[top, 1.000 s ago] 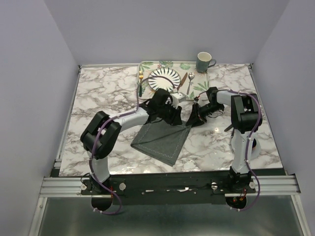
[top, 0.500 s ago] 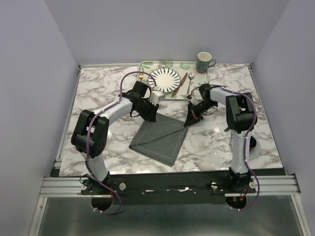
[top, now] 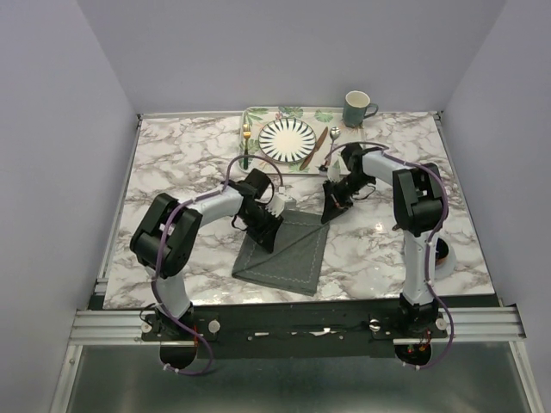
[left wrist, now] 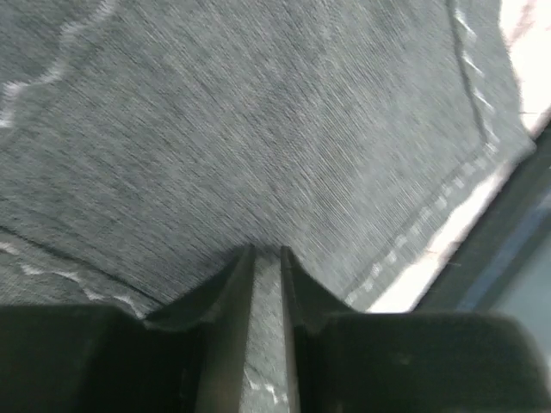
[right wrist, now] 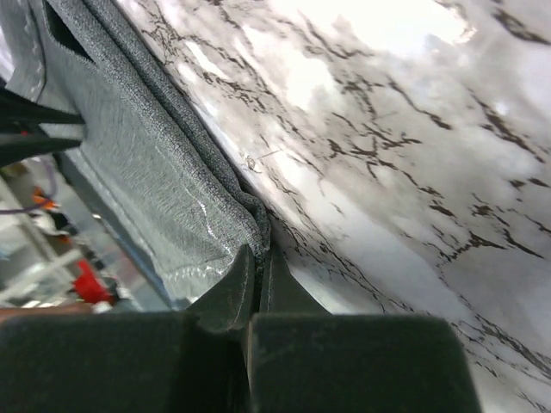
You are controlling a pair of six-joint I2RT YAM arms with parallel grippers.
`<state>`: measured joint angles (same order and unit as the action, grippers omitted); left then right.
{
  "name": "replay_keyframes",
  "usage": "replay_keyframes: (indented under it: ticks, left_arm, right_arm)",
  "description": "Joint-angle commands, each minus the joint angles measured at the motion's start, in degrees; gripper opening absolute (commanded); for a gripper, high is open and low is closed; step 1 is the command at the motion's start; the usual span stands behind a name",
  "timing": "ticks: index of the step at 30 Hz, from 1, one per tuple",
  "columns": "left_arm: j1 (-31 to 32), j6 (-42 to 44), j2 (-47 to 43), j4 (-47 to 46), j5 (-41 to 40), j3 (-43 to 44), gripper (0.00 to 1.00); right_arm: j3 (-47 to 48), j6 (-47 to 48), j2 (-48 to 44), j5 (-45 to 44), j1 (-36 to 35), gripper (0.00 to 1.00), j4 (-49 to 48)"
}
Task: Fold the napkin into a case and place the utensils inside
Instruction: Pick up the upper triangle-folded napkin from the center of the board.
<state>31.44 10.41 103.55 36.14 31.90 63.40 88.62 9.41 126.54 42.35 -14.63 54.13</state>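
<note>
Napkin: dark grey cloth [top: 284, 254] with a pale stitched border, lying on the marble surface [top: 181, 163] between the two arms, on the near side of the tray [top: 258, 114].
Napkin lie: partly doubled over, a rough four-sided shape. Its long axis runs from the far edge toward the near edge of the surface, leaning slightly left as it comes near. The far right corner is drawn up off the surface.
Left gripper: over the napkin, left of its centre. In the left wrist view its fingers [left wrist: 232, 275] stand a narrow slit apart with a strip of grey cloth and stitching between them, but it holds nothing.
Right gripper: at the raised far right corner [top: 330, 209]. In the right wrist view the fingers [right wrist: 228, 288] are pressed together on a folded edge of the cloth, with marble just beside it.
Fork: gold with a dark handle [top: 246, 142], on the tray left of the plate [top: 288, 138], lying far to near.
Knife: brownish [top: 308, 149], resting slantwise at the plate's right rim.
Spoon: silver [top: 333, 135], right of the knife, bowl at the far end; its handle runs toward the right arm.
Mug: green [top: 356, 108], at the tray's far right corner, handle to the right.
Plate pattern: dark stripes radiating from a white centre.
Tray pattern: green leaves.
</note>
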Motion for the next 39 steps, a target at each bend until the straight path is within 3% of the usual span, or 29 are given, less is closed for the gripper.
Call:
replay_keyframes:
  ticks: [1,2,5,10,14,28,39]
  left_arm:
    - [-5.3,-6.4,-5.3,-0.4,11.2,-2.1,0.41]
    - [-6.8,-8.0,-8.3,-3.4,11.3,-2.0,0.51]
    - [-12.5,-6.8,-10.7,-6.3,9.3,0.2,0.65]
    - [-19.7,-0.4,-4.5,-2.3,5.9,7.4,0.72]
    - [-21.1,2.0,2.3,-0.5,8.2,10.7,0.76]
    - [-21.1,-2.2,15.2,-1.9,19.7,16.8,0.70]
    - [-19.9,-3.2,20.1,0.0,20.3,19.1,0.59]
  right_arm:
    - [-1.6,9.0,-2.9,-9.4,-1.5,0.01,-2.7]
    - [-1.9,9.9,-4.1,-9.8,-1.9,0.01,-3.1]
    - [-3.5,13.4,-6.0,-11.8,-3.5,0.01,-5.5]
    - [-5.3,17.4,-9.1,-14.4,-5.1,0.01,-8.9]
    - [-6.1,19.0,-11.2,-15.1,-5.5,0.01,-10.8]
    - [-8.5,22.2,-14.0,-14.6,-6.6,0.01,-13.4]
    - [-9.2,22.8,-14.5,-14.9,-6.6,0.01,-14.0]
